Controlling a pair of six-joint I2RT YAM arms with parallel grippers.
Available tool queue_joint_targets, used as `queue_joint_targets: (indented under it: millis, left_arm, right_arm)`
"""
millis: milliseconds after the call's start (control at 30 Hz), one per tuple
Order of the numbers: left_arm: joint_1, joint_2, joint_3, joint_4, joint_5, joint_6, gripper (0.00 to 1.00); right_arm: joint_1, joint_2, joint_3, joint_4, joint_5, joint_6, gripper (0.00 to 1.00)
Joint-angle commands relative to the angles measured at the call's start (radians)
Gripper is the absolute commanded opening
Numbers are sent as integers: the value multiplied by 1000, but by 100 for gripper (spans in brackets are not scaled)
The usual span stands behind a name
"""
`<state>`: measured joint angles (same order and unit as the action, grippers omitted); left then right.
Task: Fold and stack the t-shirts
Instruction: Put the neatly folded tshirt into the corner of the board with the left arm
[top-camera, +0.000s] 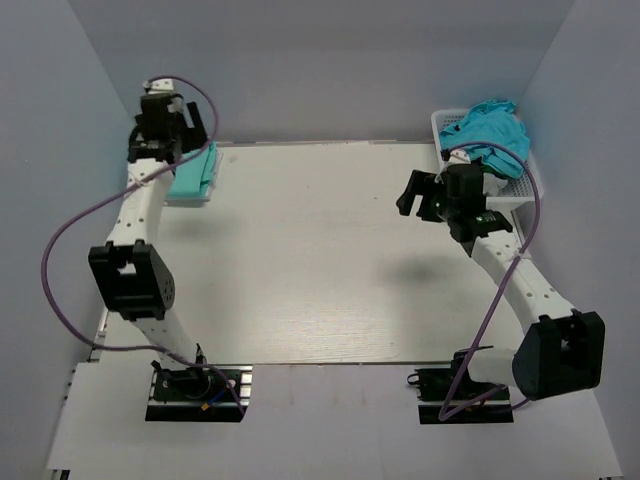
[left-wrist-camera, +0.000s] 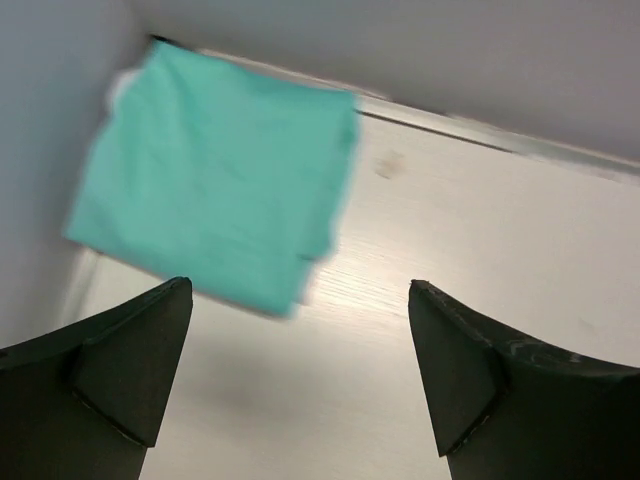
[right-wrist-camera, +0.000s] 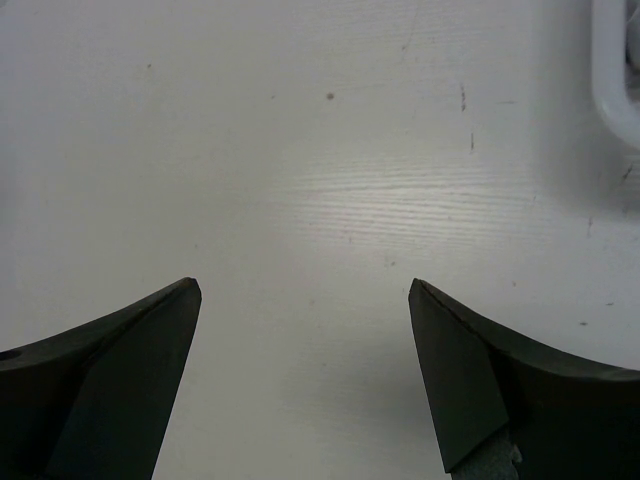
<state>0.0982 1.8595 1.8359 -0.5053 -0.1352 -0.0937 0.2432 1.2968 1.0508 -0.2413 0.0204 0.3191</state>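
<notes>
A folded mint-green t-shirt (top-camera: 195, 173) lies at the table's far left corner; in the left wrist view (left-wrist-camera: 215, 180) it lies flat, with a white edge showing under its far corner. My left gripper (top-camera: 160, 135) hovers beside it, open and empty (left-wrist-camera: 300, 290). Crumpled turquoise-blue t-shirts (top-camera: 490, 130) fill the white mesh basket (top-camera: 520, 190) at the far right. My right gripper (top-camera: 425, 195) is open and empty (right-wrist-camera: 305, 290) over bare table, just left of the basket.
The basket's white rim (right-wrist-camera: 610, 70) shows at the right wrist view's upper right. Grey walls close in the table on the left, back and right. The wooden tabletop (top-camera: 320, 260) spreads between the arms.
</notes>
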Motion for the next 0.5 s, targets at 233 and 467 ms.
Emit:
queue_joint_targets:
  millis: [233, 467]
  left_arm:
    - [-575, -420, -685, 80, -47, -293, 99]
    - [-656, -589, -840, 149, -41, -377, 99]
  right_arm:
    - [2, -169, -195, 37, -112, 57, 91]
    - [1, -228, -314, 132, -181, 72, 91]
